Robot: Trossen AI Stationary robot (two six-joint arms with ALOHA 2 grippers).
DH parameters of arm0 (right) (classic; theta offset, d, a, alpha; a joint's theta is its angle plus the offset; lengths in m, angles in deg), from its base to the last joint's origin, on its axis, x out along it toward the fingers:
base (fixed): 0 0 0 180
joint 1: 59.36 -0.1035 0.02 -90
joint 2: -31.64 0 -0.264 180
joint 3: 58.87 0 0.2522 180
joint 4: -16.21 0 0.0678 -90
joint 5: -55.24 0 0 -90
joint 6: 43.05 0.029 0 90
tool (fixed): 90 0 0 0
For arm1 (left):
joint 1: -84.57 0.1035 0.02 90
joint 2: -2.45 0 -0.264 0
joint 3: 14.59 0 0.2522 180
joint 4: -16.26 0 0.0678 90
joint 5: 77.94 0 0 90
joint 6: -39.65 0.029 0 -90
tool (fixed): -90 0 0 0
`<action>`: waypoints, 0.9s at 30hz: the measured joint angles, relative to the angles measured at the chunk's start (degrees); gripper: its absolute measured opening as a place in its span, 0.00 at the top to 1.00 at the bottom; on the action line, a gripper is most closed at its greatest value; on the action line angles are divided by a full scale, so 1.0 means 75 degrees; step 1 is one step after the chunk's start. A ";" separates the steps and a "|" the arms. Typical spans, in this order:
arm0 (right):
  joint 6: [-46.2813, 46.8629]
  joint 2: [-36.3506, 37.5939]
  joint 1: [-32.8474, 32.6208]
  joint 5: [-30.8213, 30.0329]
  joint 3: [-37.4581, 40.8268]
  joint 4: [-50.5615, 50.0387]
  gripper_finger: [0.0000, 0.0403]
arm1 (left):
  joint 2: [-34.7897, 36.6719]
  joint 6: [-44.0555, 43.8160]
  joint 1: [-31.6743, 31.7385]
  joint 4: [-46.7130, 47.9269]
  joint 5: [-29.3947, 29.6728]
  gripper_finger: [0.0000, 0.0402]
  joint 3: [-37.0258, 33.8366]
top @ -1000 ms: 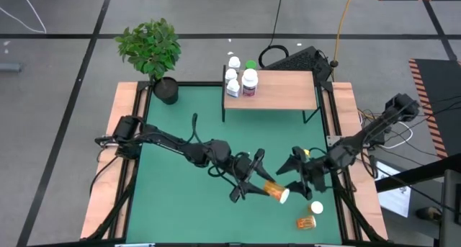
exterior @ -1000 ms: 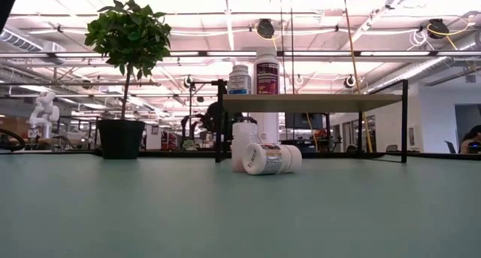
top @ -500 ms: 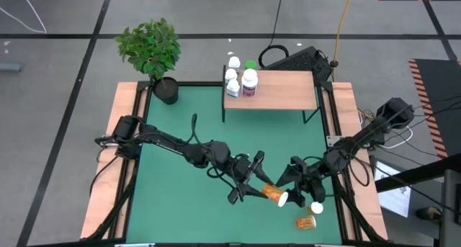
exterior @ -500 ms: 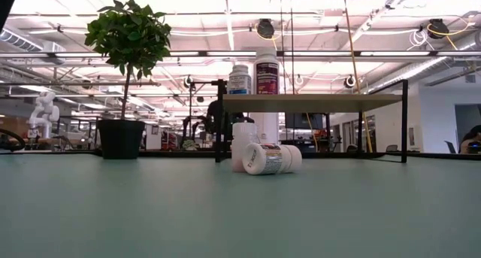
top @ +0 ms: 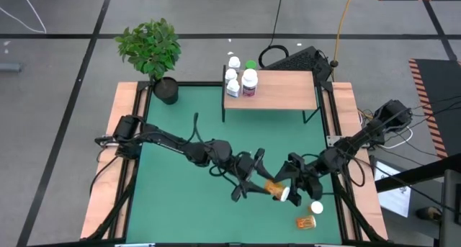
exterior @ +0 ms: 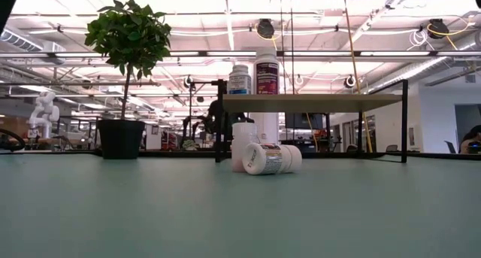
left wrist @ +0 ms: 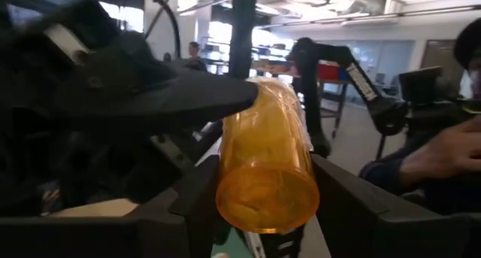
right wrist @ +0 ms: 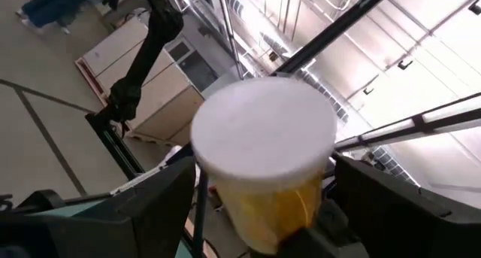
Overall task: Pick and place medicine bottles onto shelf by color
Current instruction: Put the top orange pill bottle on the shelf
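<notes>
Handover in mid-air, lower middle of the high view. Left claw (top: 253,181) grips the amber bottle (top: 274,190) by its body; the left wrist view shows the bottle (left wrist: 264,168) pinched between both dark fingers, base toward the camera. Keep that grip firm until the other side has it.

Just right of it, right claw (top: 297,183) stands wide open around the white cap (right wrist: 263,130) end, not yet closed on it. You should centre the cap between the jaws, then close on the cap or neck squarely. Only then release the left side, or the bottle drops to the green mat (top: 180,153).

Lower right: a white-capped bottle (top: 315,207) and another amber bottle (top: 305,222) lie on the bench, close under the right arm, so lift clear of them.

Upper middle: shelf (top: 284,90) already carries white bottles (top: 248,82) at its left end. Its right end is bare, likely the place for amber ones.
</notes>
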 joint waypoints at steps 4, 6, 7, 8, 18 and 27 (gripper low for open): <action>-0.0003 -0.0009 0.0003 -0.0007 0.0000 -0.0017 0.22 | 0.0000 0.0032 0.0033 -0.0008 -0.0013 0.53 0.0000; 0.0000 -0.0015 0.0003 -0.0006 0.0000 -0.0019 0.22 | 0.0000 0.0061 0.0012 -0.0010 -0.0029 0.52 0.0000; -0.0001 -0.0015 0.0003 -0.0009 0.0001 -0.0019 0.22 | 0.0000 0.0065 -0.0004 -0.0005 -0.0074 0.52 0.0000; 0.0000 -0.0015 0.0005 -0.0013 0.0000 -0.0017 0.22 | 0.0000 0.0078 -0.0023 -0.0008 -0.0086 0.52 0.0000; 0.0186 -0.0012 0.0280 -0.0018 0.0000 -0.0135 0.43 | 0.0003 0.0181 -0.0054 -0.0087 -0.0125 0.54 0.0000; 0.0195 0.0000 0.0303 -0.0038 0.0000 -0.0312 0.61 | 0.0005 0.0143 -0.0046 0.0076 0.0157 0.44 0.0000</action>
